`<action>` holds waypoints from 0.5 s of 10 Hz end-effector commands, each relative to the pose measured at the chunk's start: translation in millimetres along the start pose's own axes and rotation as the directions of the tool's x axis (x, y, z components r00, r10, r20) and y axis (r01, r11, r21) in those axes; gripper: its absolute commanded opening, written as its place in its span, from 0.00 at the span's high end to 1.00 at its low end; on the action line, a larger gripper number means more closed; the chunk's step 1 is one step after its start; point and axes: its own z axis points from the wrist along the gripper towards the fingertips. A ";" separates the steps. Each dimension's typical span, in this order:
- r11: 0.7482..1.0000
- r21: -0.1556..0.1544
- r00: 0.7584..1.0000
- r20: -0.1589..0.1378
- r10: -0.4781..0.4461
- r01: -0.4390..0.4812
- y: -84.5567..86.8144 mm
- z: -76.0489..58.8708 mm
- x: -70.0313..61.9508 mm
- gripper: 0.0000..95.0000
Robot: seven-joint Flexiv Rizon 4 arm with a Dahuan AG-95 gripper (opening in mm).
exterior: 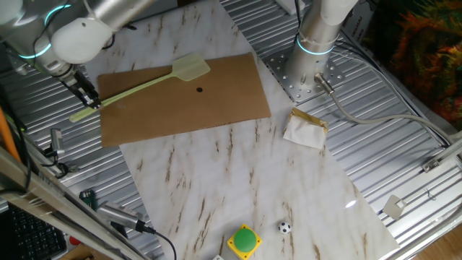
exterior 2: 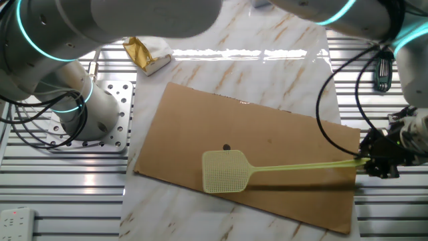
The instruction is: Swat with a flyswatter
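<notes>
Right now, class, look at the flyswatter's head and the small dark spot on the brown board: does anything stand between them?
Nothing visible does. The flyswatter, held at its handle end by the gripper, has its head right beside the dark spot on the brown board, with only bare board between.

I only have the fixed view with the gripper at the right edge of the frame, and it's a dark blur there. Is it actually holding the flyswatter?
Observer: Yes. From the other side, the fingers are closed on the flyswatter near the end of its rod, and a short stub of handle sticks out past them.
Reviewer: Is anything on the marble top outside my frame?
Observer: A green button on a yellow base and a small black-and-white ball sit at the end of the marble away from the brown board.
</notes>
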 end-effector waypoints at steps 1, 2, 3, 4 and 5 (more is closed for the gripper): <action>1.000 -0.001 1.000 -0.003 0.010 -0.010 5.2 0.4 -1.4 1.00; 1.000 0.002 1.000 -0.005 0.015 -0.015 9.2 0.6 -1.0 1.00; 1.000 0.002 1.000 -0.004 0.024 -0.024 15.2 0.9 -0.2 1.00; 1.000 0.002 1.000 -0.005 0.029 -0.029 19.3 1.4 0.2 1.00; 1.000 0.003 1.000 -0.005 0.031 -0.031 22.2 1.8 0.6 1.00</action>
